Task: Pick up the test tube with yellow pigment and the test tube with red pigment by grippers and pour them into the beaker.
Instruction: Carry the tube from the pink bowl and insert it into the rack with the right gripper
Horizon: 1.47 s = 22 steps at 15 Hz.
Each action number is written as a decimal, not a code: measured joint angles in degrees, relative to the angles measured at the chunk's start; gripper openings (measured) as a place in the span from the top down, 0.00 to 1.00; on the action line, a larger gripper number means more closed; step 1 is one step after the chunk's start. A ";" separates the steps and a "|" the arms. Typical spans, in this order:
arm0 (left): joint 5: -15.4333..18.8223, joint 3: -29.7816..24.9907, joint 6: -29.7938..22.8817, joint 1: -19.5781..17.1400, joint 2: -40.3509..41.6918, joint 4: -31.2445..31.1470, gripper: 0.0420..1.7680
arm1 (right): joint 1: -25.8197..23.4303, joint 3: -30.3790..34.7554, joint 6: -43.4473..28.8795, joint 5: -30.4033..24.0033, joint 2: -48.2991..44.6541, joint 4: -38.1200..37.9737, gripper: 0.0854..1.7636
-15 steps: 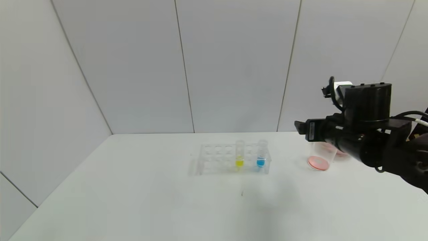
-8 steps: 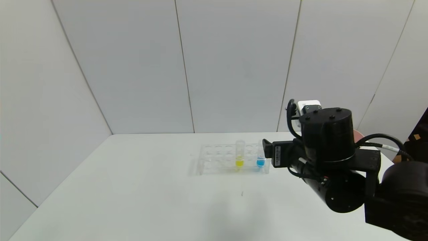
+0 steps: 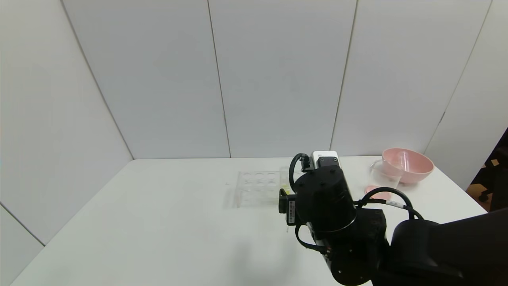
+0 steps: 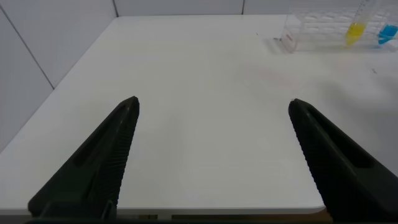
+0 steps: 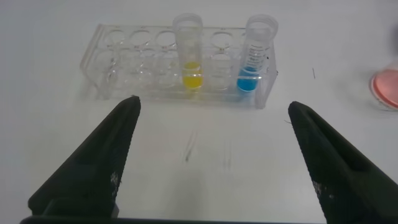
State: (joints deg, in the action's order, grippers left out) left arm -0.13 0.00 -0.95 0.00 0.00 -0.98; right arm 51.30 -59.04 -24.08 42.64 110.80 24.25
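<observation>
The test tube with yellow pigment (image 5: 188, 56) stands upright in a clear rack (image 5: 124, 62), one empty slot from a tube with blue liquid (image 5: 256, 56). My right gripper (image 5: 212, 103) is open and empty, a short way in front of the rack and facing it, with the yellow tube just left of its centre line. In the head view the right wrist (image 3: 323, 198) covers the rack's right end; only the yellow tube's top (image 3: 284, 176) shows. The beaker (image 3: 383, 178) holds red liquid at its bottom. The test tube with red pigment is out of view. My left gripper (image 4: 212, 101) hangs open over bare table.
A pink bowl (image 3: 408, 165) stands behind the beaker at the back right, with a clear tube-like shape leaning inside. The beaker's red bottom (image 5: 387, 87) shows right of the rack. The table's near edge lies just below the left gripper.
My right arm has swung left and down from over the beaker to just in front of the rack. It now hides the blue tube and uncovers the beaker and bowl.
</observation>
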 joint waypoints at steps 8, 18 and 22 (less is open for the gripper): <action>0.00 0.00 0.00 0.00 0.00 0.00 0.03 | -2.21 -10.01 -2.15 0.02 12.91 0.35 0.03; 0.00 0.00 0.00 0.00 0.00 0.00 0.03 | -7.86 -25.86 3.55 -2.50 23.71 0.55 0.03; -0.02 0.00 0.00 0.00 0.00 0.00 0.03 | -9.68 -28.66 5.11 -4.30 26.16 0.84 0.03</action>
State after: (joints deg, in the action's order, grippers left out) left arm -0.16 0.00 -0.95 0.00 0.00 -0.98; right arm 41.62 -87.70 -18.97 38.34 136.96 25.09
